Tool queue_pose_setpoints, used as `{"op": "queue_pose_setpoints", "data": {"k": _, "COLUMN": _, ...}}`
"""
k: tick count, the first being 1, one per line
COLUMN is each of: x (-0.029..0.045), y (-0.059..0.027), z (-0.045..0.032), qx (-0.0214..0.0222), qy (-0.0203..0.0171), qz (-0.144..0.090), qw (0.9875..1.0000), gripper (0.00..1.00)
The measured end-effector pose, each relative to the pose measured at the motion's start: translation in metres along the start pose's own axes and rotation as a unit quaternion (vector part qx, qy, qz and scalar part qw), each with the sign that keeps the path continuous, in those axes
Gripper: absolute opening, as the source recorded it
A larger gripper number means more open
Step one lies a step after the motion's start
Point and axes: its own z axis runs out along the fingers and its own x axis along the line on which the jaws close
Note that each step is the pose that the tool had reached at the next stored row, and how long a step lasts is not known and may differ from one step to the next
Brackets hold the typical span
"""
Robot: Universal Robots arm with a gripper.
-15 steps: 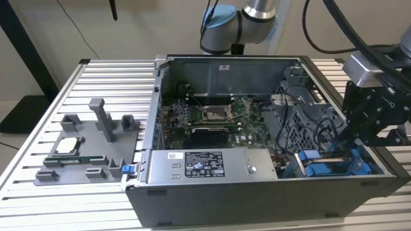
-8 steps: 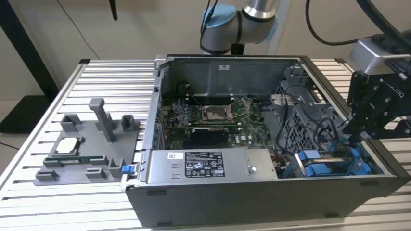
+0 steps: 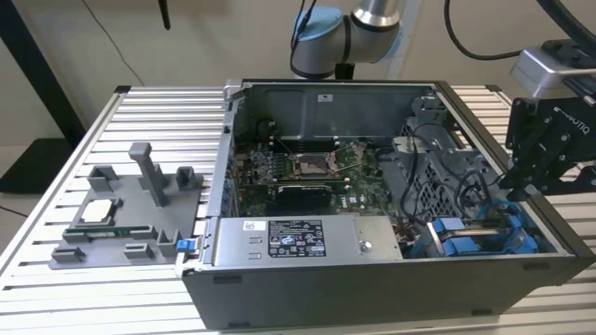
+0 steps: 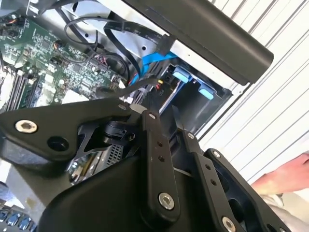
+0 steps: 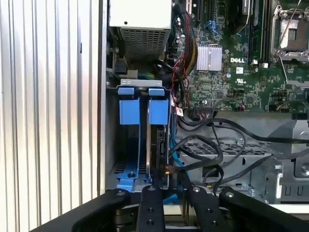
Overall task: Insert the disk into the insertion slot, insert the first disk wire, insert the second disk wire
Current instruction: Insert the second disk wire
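First wrist view: black claw (image 5: 171, 187), can't tell its grip, near loose black cables (image 5: 241, 130) beside the blue-framed grey disk (image 5: 158, 112), easy snag

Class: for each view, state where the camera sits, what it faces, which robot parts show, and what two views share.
Exterior view: off the arm, looking down into the computer case; arm and gripper show.
First wrist view: at the wrist, facing the drive cage and motherboard past the gripper's linkage.
Second wrist view: at the wrist, angled across the gripper's body toward that cage.
Shared: both wrist views show the cage's blue tabs.
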Motion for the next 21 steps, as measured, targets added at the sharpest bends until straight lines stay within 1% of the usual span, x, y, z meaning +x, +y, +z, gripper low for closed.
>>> {"op": "queue_pose_setpoints", "data": {"k": 12, "x": -0.0108, "y": -0.0123, "z": 0.0006, "qx": -0.0003, "qy": 0.0, "qz": -0.005, "qw": 1.0, "gripper": 1.0}}
{"op": "queue_pose_setpoints", "data": {"k": 15, "x": -0.0121, "y": -0.0132, "z": 0.0007, "qx": 0.0, "qy": 0.0, "qz": -0.009, "qw": 1.0, "gripper": 1.0}}
{"op": "queue_pose_setpoints", "data": {"k": 17, "x": -0.0121, "y": -0.0134, "z": 0.0008, "qx": 0.0022, "qy": -0.0009, "qz": -0.014, "qw": 0.9999, "gripper": 1.0}}
{"op": "queue_pose_setpoints", "data": {"k": 18, "x": -0.0122, "y": -0.0133, "z": 0.0008, "qx": 0.0043, "qy": -0.0019, "qz": -0.016, "qw": 0.9999, "gripper": 1.0}}
{"op": "queue_pose_setpoints", "data": {"k": 21, "x": -0.0122, "y": -0.0134, "z": 0.001, "qx": 0.0133, "qy": -0.0067, "qz": -0.021, "qw": 0.9997, "gripper": 1.0}}
